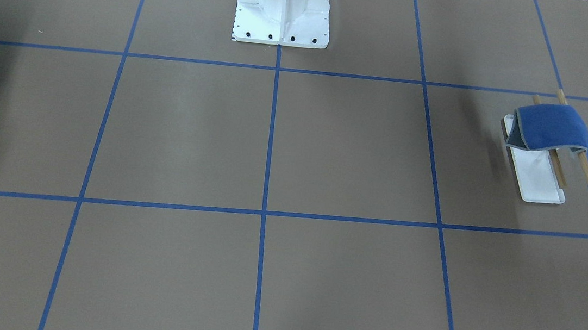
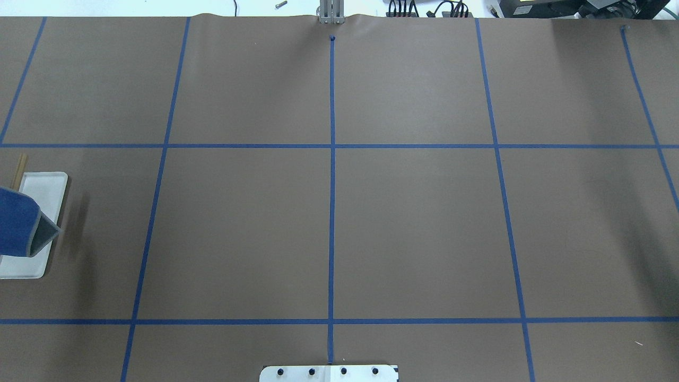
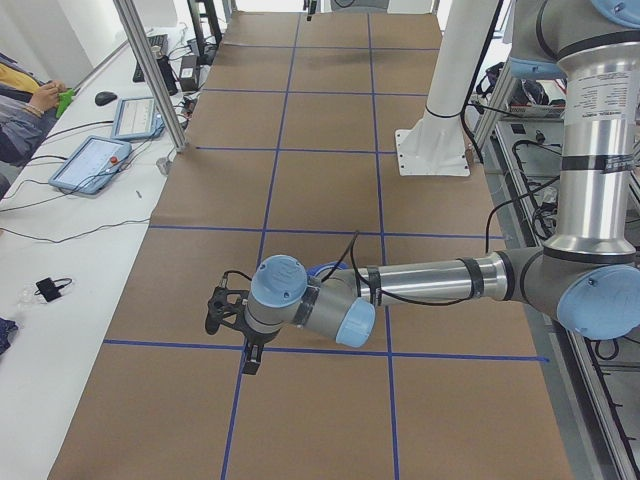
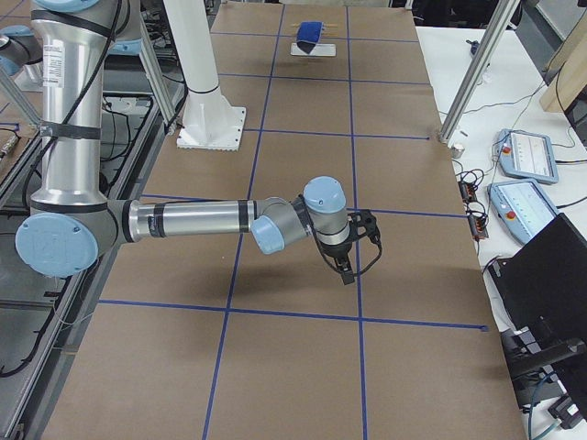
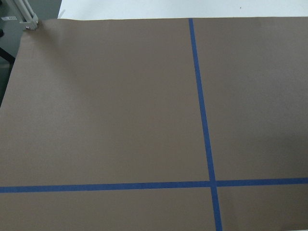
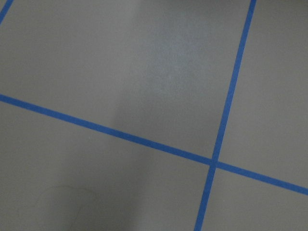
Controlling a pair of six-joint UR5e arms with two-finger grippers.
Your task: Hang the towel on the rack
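Observation:
The blue towel (image 1: 552,129) hangs folded over the two wood dowel bars (image 1: 560,170) of the rack, its grey underside showing at one end. The rack's white tray base (image 1: 539,182) lies under it. Towel (image 2: 16,225) and tray (image 2: 48,185) sit at the left edge of the overhead view and far back in the exterior right view (image 4: 310,34). My left gripper (image 3: 213,312) hovers over the table near the rack's end. My right gripper (image 4: 369,225) hovers over bare table far from the rack. Both show only in side views, so I cannot tell whether they are open or shut.
The large white bolted pedestal (image 1: 283,8) stands at the robot's side of the table. Blue tape lines divide the brown table into squares. Tablets and cables lie on the white side benches (image 3: 95,160). Both wrist views show mostly table and tape.

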